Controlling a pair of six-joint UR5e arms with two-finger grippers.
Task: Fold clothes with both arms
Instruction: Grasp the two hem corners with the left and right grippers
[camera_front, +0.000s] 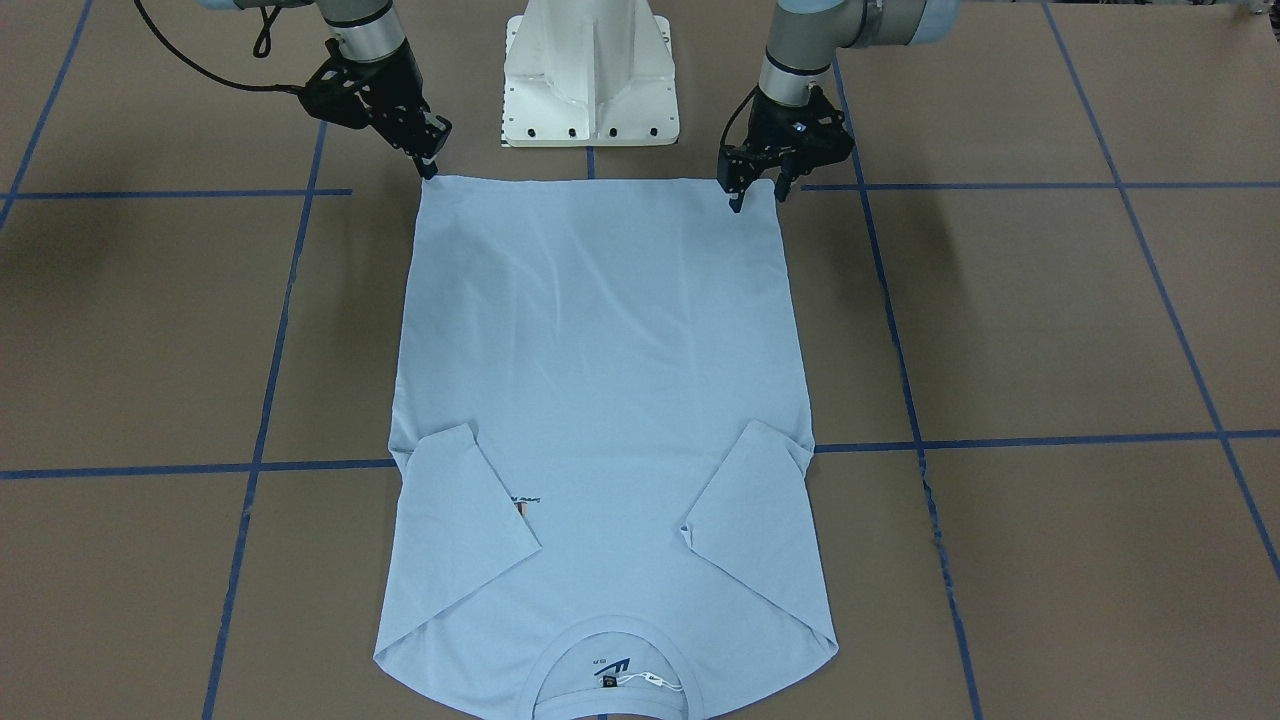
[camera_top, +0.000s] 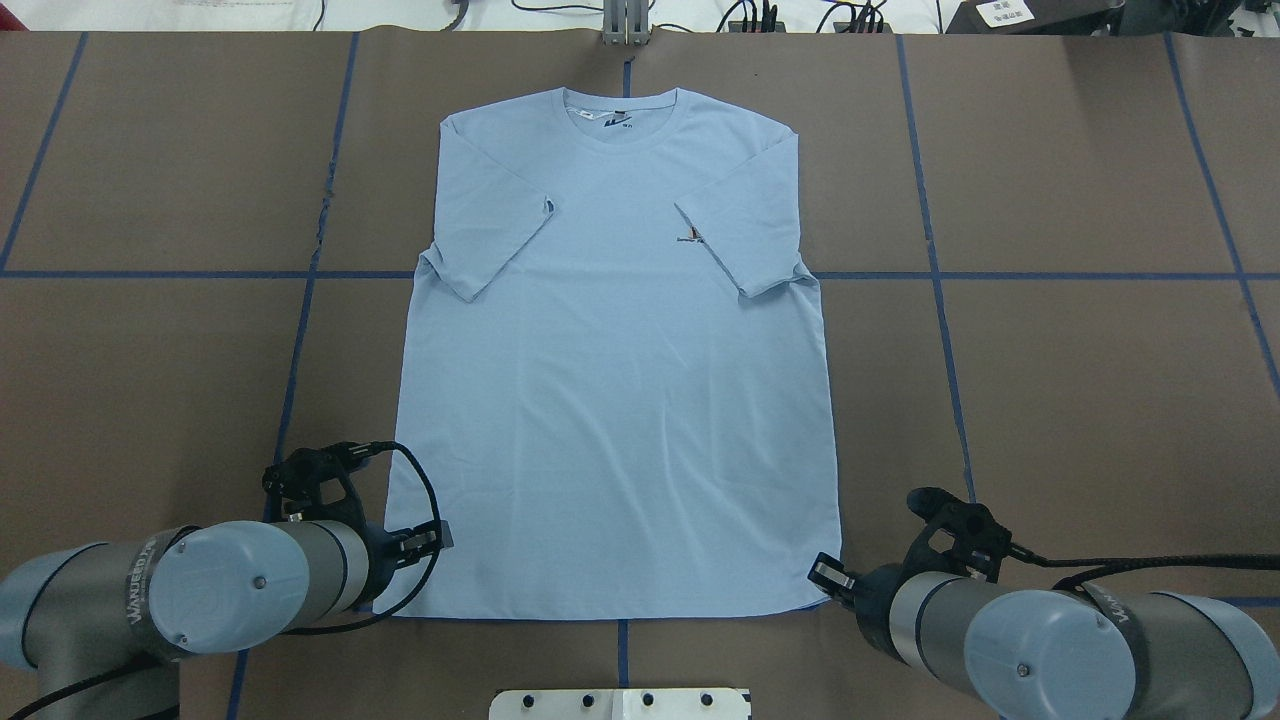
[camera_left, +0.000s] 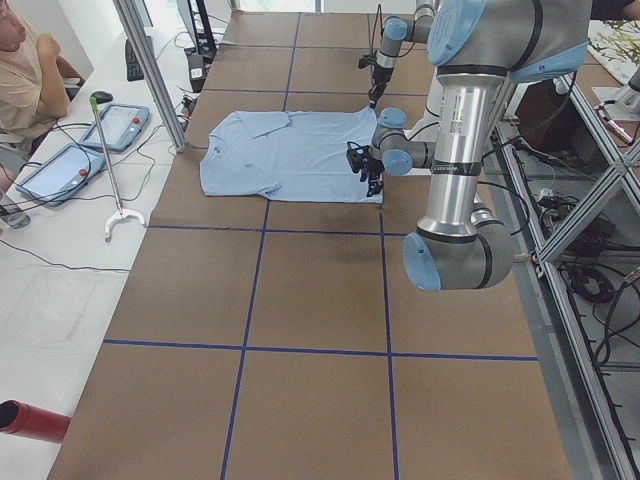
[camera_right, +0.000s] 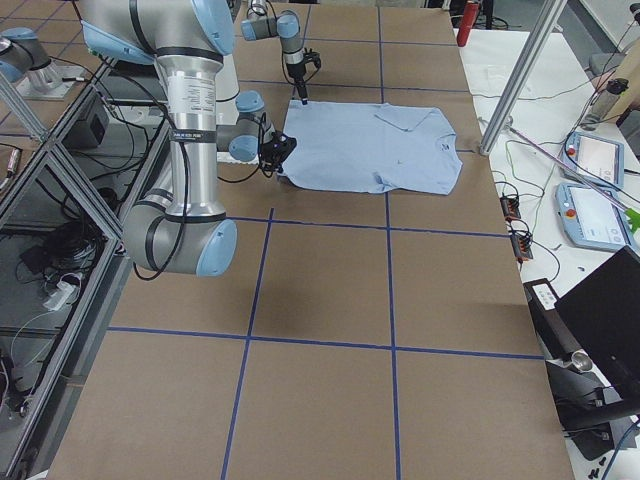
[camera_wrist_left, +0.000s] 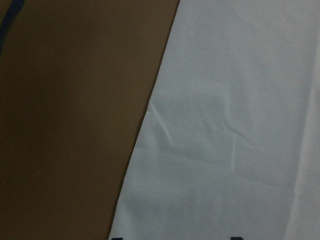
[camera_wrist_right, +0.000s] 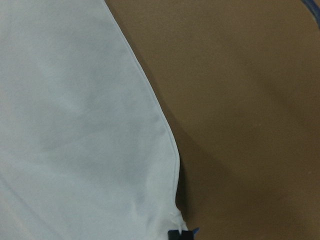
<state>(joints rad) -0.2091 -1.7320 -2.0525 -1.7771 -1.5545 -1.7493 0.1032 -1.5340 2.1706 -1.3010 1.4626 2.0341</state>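
Shirt: I see the light blue T-shirt (camera_front: 600, 350) spread flat, chest up, on the brown table (camera_front: 1050, 320), hem towards the white pedestal base (camera_front: 590, 80), collar (camera_front: 610, 640) at the far end
Sleeves: both sleeves (camera_front: 470, 510) are turned in over the chest; one half covers the chest print (camera_top: 690, 237)
Label: the dark label (camera_front: 607, 682) shows inside the collar
Left gripper (camera_front: 757, 195): its jaws stand apart at my left hem corner, one finger over the cloth and one just off its side edge; the left wrist camera shows two dark fingertips (camera_wrist_left: 116, 238) spread wide, with cloth between
Right gripper (camera_front: 430, 165): its jaws are together on the other hem corner; in the right wrist camera a single dark tip (camera_wrist_right: 173, 234) meets the puckered corner, so I read it as pinched on the T-shirt
Arms: the left arm (camera_top: 200, 590) and right arm (camera_top: 1050, 640) both reach in low from the base side
Table: blue tape lines (camera_front: 1000, 440) cross it and run under the T-shirt
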